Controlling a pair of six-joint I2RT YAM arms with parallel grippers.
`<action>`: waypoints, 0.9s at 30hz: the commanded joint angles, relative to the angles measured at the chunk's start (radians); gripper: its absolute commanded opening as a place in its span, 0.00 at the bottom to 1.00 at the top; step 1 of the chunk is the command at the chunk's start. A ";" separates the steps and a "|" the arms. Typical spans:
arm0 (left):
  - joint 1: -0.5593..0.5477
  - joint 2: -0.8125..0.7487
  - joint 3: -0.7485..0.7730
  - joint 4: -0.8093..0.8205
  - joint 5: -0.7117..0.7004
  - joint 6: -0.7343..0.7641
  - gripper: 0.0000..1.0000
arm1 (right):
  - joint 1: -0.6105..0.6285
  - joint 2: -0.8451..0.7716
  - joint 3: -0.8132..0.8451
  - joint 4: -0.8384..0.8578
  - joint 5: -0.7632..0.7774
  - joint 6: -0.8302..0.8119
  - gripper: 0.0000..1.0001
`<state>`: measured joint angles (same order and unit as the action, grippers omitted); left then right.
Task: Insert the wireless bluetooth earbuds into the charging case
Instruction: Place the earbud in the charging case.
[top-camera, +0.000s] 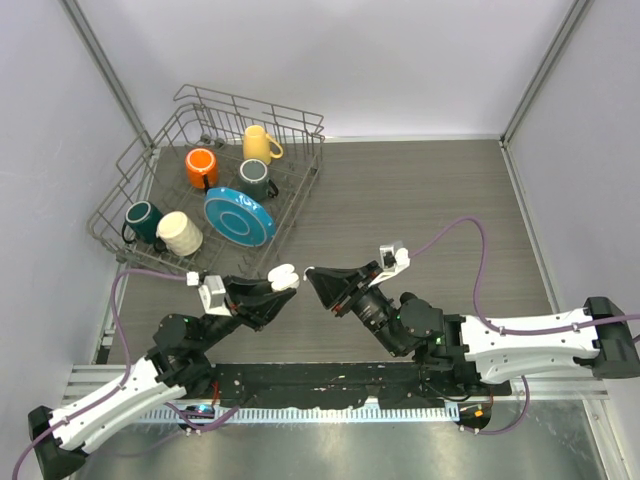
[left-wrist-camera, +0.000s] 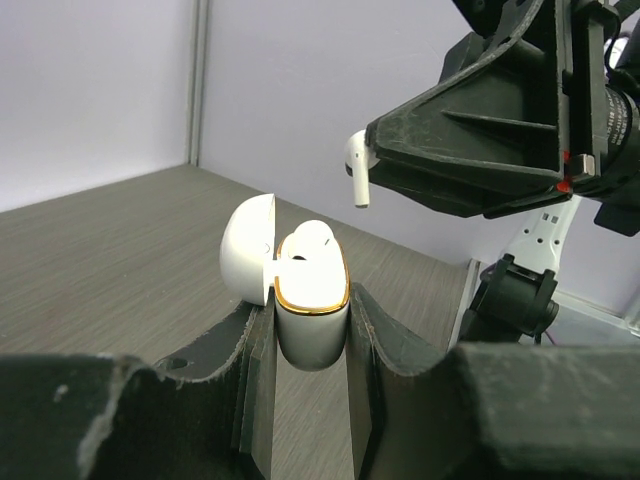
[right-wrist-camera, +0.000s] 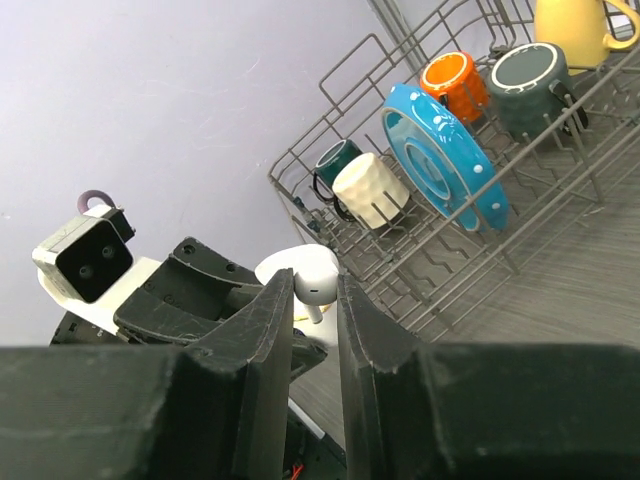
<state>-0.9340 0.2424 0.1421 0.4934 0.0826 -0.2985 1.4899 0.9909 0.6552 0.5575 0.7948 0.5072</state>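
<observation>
My left gripper (left-wrist-camera: 310, 320) is shut on a white charging case (left-wrist-camera: 310, 300) with a gold rim, its lid (left-wrist-camera: 245, 248) swung open to the left. One white earbud (left-wrist-camera: 308, 240) sits in the case. My right gripper (right-wrist-camera: 313, 292) is shut on a second white earbud (right-wrist-camera: 316, 288), stem down. In the left wrist view that earbud (left-wrist-camera: 357, 170) hangs just above and right of the open case. From above, the case (top-camera: 282, 276) and the right gripper (top-camera: 312, 275) meet near the table's middle.
A wire dish rack (top-camera: 215, 180) at the back left holds a blue plate (top-camera: 240, 215) and several mugs, among them an orange mug (top-camera: 201, 166) and a yellow mug (top-camera: 260, 145). Purple cables trail from both arms across the table.
</observation>
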 joint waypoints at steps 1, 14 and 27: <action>0.000 0.023 0.017 0.079 0.049 0.030 0.00 | 0.006 0.021 0.055 0.119 -0.040 -0.058 0.01; -0.002 0.069 0.027 0.085 0.059 0.041 0.00 | 0.015 0.078 0.098 0.115 -0.082 -0.076 0.01; -0.002 0.067 0.042 0.077 0.068 0.044 0.00 | 0.043 0.172 0.152 0.065 -0.022 -0.156 0.01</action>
<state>-0.9340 0.3099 0.1421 0.5201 0.1398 -0.2760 1.5227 1.1610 0.7647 0.6006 0.7246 0.3935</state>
